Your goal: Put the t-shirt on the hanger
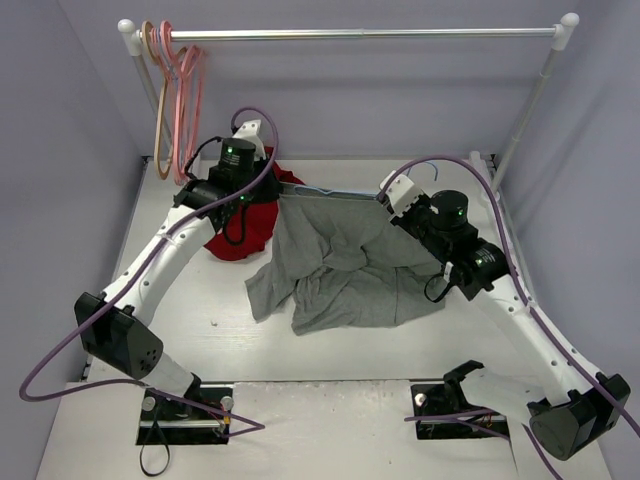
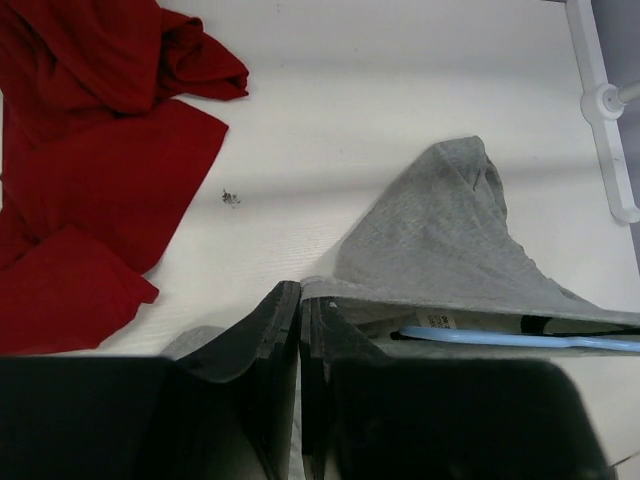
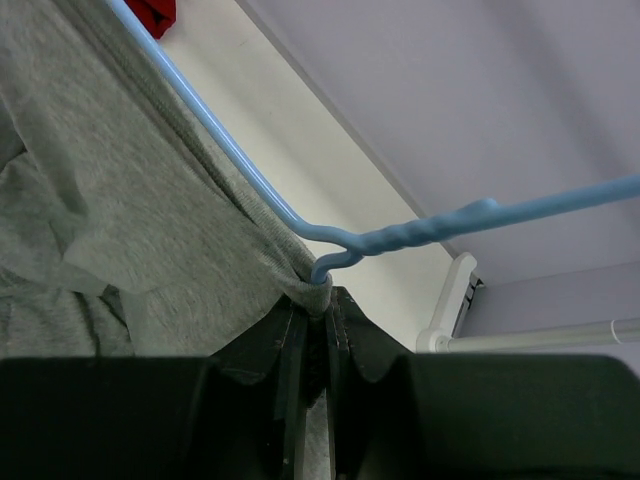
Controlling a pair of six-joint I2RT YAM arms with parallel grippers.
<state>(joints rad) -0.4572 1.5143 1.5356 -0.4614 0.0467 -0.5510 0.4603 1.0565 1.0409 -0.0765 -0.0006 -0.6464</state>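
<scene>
The grey t-shirt (image 1: pixel 340 260) hangs stretched by its top edge between my two grippers, and its lower part lies crumpled on the table. The pale-blue hanger (image 1: pixel 330 192) runs along that top edge, partly inside the cloth. My left gripper (image 1: pixel 272 187) is shut on the left end of the edge. In the left wrist view the t-shirt (image 2: pixel 440 230) is pinched at the left gripper (image 2: pixel 300 292), with the hanger (image 2: pixel 520 340) just to the right. My right gripper (image 3: pixel 322 292) is shut on the t-shirt (image 3: pixel 120 200) where the hanger (image 3: pixel 400 238) bends into the cloth.
A red garment (image 1: pixel 250 220) lies bunched on the table under the left arm. At the back stands a clothes rack (image 1: pixel 360 33) with pink hangers (image 1: pixel 188 90) and a tan hanger (image 1: pixel 157 110) at its left end. The rack's white foot (image 2: pixel 610 100) is at the right.
</scene>
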